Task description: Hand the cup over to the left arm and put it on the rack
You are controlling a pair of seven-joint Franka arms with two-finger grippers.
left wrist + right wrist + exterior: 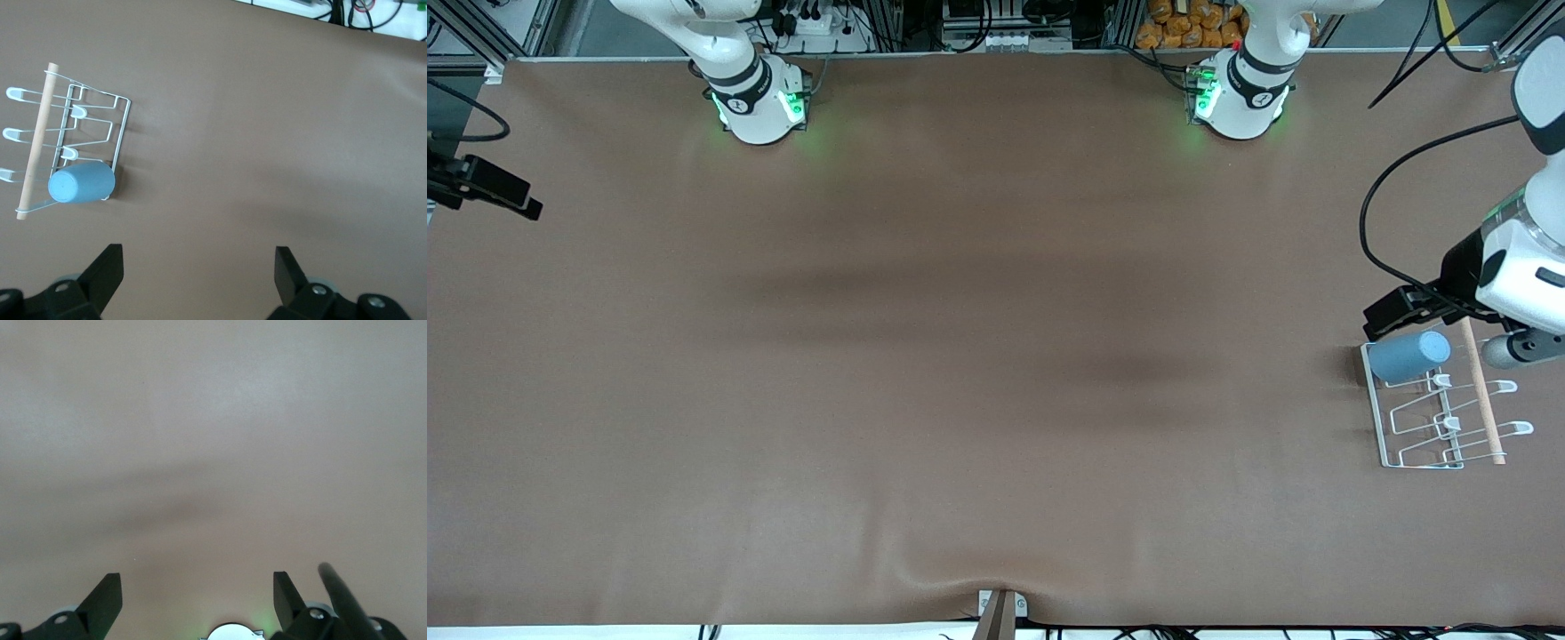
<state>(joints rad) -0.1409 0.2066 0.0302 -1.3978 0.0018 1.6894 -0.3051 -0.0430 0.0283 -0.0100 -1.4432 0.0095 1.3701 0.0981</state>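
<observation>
Nearest the front camera lies the bare brown desk [960, 427], and the first thing on it is the rack [1405, 449], at the left arm's end. We see the blue cup [1408, 356] lying tilted on its side over the rack's end farthest from the front camera, slipped on a prong as far as we can judge, its long axis running roughly across the rack toward the wooden rod [1482, 391], its base facing the left wrist camera – so the task looks as good as done.

Our left claw [199, 267] hangs in the air at the same end of the desk, over bare surface just beside the rack; both fingers stand spread wide with nothing between them. From that claw the cup sits off to one side and lower down, apart from either finger, the left arm [1516, 267] being by far the nearer one.

Our right claw [197, 587] is likewise wide open and empty, looking down on plain desk; its arm shows in the front view only at its base [756, 107] and claw, and it waits.

We judge that what remains is only a clean retreat – the left arm should lift away without brushing the rod or the prongs, since a light cup perched like this could be knocked off easily
</observation>
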